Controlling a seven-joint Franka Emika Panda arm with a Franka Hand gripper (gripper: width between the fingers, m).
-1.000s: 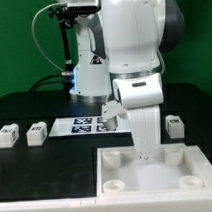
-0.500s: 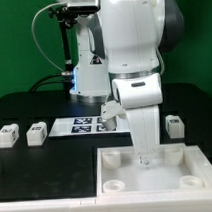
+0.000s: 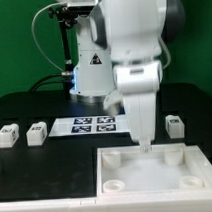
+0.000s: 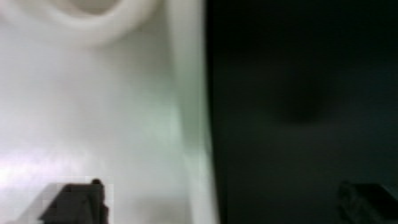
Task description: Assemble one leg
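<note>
Three legs show fully in the exterior view, each a small white block with a tag: two point(image 3: 7, 135) point(image 3: 36, 133) at the exterior view's left and one point(image 3: 175, 125) at its right. A fourth is partly in view at the far left edge. My gripper point(image 3: 146, 145) points down over the far edge of the large flat white square piece point(image 3: 157, 174). In the wrist view my gripper point(image 4: 217, 205) is open, its dark fingertips point(image 4: 71, 200) wide apart. They straddle the edge of the white piece point(image 4: 89, 120), with a round socket point(image 4: 80, 15) beyond. Nothing is held.
The marker board point(image 3: 93, 124) lies on the black table behind the white piece. The robot base point(image 3: 91, 75) stands at the back. The white piece has round corner sockets point(image 3: 114, 182) and fills the front right of the table.
The arm has turned and risen slightly and is blurred with motion. The gripper tip sits a little higher over the white piece's far edge. The legs have not moved.
</note>
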